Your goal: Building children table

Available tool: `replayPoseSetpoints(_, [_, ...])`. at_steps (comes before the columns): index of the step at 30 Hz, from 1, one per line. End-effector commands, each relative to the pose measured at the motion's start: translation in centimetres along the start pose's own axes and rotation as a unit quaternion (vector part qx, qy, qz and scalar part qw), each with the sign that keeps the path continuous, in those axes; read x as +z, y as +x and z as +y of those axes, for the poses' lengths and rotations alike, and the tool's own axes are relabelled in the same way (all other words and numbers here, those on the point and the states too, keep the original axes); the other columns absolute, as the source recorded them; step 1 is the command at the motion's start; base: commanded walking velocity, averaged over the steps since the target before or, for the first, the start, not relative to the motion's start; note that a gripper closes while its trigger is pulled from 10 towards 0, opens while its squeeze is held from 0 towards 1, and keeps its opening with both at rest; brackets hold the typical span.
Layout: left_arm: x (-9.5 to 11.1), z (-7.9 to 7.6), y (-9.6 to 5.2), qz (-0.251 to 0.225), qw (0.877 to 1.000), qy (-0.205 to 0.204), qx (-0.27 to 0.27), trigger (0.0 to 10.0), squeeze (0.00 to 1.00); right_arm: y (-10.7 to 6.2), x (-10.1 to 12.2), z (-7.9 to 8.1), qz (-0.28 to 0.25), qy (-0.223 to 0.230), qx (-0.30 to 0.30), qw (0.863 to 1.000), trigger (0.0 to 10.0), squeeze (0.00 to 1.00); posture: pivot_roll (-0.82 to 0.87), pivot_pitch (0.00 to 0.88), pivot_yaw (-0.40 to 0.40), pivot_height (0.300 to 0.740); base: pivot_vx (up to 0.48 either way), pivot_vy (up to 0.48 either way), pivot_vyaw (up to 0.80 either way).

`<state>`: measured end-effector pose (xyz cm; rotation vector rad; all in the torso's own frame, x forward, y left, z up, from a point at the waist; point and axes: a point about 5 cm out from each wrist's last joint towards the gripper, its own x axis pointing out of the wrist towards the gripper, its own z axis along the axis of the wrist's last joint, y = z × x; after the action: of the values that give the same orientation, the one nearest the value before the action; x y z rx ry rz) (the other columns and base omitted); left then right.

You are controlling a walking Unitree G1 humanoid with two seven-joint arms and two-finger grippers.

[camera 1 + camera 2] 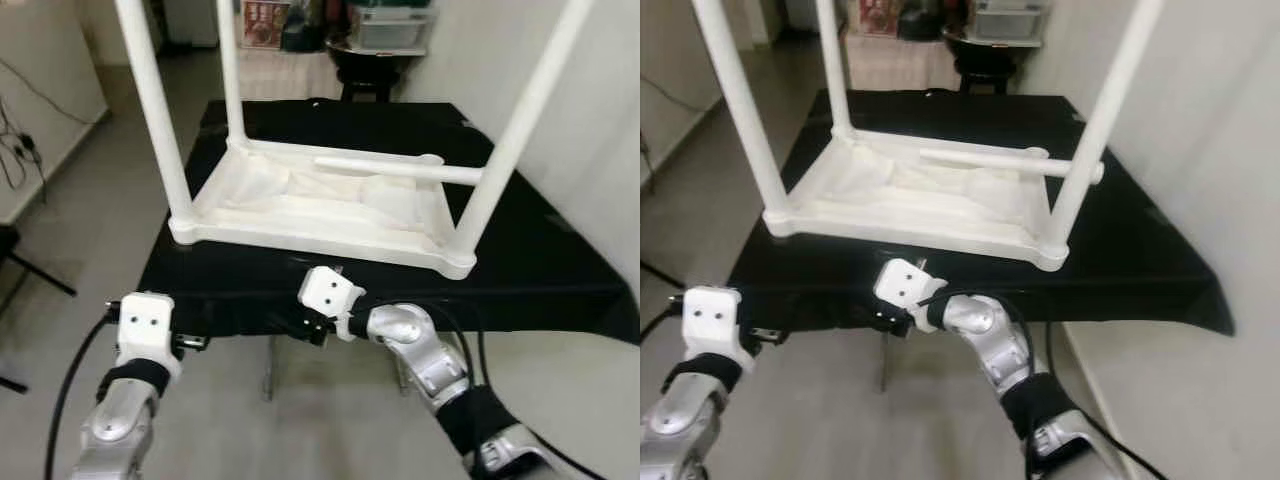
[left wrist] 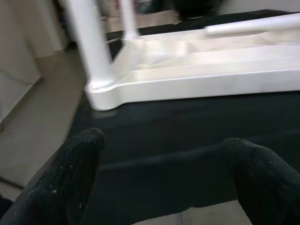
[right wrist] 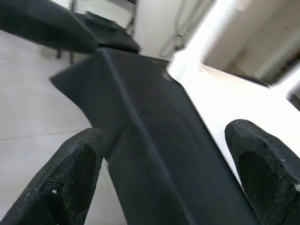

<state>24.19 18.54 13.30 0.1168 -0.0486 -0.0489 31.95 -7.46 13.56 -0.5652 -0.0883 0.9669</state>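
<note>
- Right gripper (image 3: 159,168) held spread, empty, low at near edge of black-draped stand (image 1: 560,270); left gripper (image 2: 164,173) likewise spread, nothing gripped.
- Children table (image 1: 320,215) set upside-down on cloth; 3 legs fitted upright.
- Loose 4th leg (image 1: 400,168) lies across underside, by empty far-right corner.
- Step judged: last leg pending; reach + grasp needed.
- Loose leg seen whole in head views; left wrist view gives only part of it.

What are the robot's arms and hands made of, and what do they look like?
Both arms are jointed silver metal with a black band near the wrist and black cables trailing off. Each ends in a white boxy block marked by two small dark dots. The left gripper and right gripper each have two thick black textured fingers with rounded tips.
</note>
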Motion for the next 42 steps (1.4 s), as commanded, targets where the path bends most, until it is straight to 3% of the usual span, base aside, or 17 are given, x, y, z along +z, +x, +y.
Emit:
replayPoseSetpoints(1, [0.0,-0.2,-0.1,-0.001,1.000,0.005,-0.011,10.0,0.00,-0.2,-0.4,-0.3,0.005,0.021,-0.012,1.000,10.0,0.00,-0.08,0.000,-0.073,0.740,0.375,0.000,0.80])
replayPoseSetpoints(6, [0.0,-0.3,-0.1,0.000,1.000,0.005,-0.015,10.0,0.00,-0.3,-0.5,-0.4,-0.006,0.063,-0.019,0.998,10.0,0.00,-0.08,0.000,-0.072,0.740,0.371,0.000,0.00])
replayPoseSetpoints(7, [0.0,-0.3,-0.1,0.000,1.000,0.004,-0.015,10.0,0.00,-0.2,-0.7,-0.2,0.010,0.043,-0.012,0.999,10.0,0.00,-0.08,0.000,-0.072,0.740,0.356,0.000,0.00])
replayPoseSetpoints(12, [0.0,-0.3,-0.1,0.000,1.000,0.004,-0.016,10.0,0.00,-0.2,-0.7,-0.1,0.013,0.036,-0.003,0.999,10.0,0.00,-0.08,0.000,-0.072,0.740,0.356,0.000,0.00])
replayPoseSetpoints(19, [0.0,-0.4,-0.1,0.002,1.000,0.004,-0.018,10.0,0.00,-1.1,-1.4,-0.6,0.060,-0.002,0.042,0.997,10.0,0.00,-0.08,0.000,-0.070,0.740,0.343,0.000,0.00])
replayPoseSetpoints(30, [-0.1,-0.2,0.0,0.005,1.000,0.000,-0.008,10.0,0.00,-1.5,-1.2,-1.2,0.088,-0.003,0.079,0.993,10.0,0.00,-0.09,0.000,-0.071,0.740,0.059,0.000,0.00])
replayPoseSetpoints(35, [0.0,-0.2,-0.3,0.006,1.000,0.006,0.003,10.0,0.00,-1.0,-0.9,-1.8,0.132,0.001,0.119,0.984,10.0,0.00,-0.07,0.000,-0.079,0.740,0.000,0.000,0.00])
replayPoseSetpoints(37, [0.2,-0.8,-1.1,0.015,1.000,0.015,-0.001,10.0,0.00,-0.7,-0.7,-2.2,0.189,0.018,0.172,0.967,10.0,0.00,-0.07,0.000,-0.080,0.740,0.000,0.000,0.00])
replayPoseSetpoints(42, [0.2,-1.4,-2.0,0.026,1.000,0.010,-0.009,10.0,0.00,-0.6,-0.9,-2.7,0.230,0.028,0.185,0.955,10.0,0.00,-0.06,0.008,-0.084,0.740,0.000,0.000,0.00])
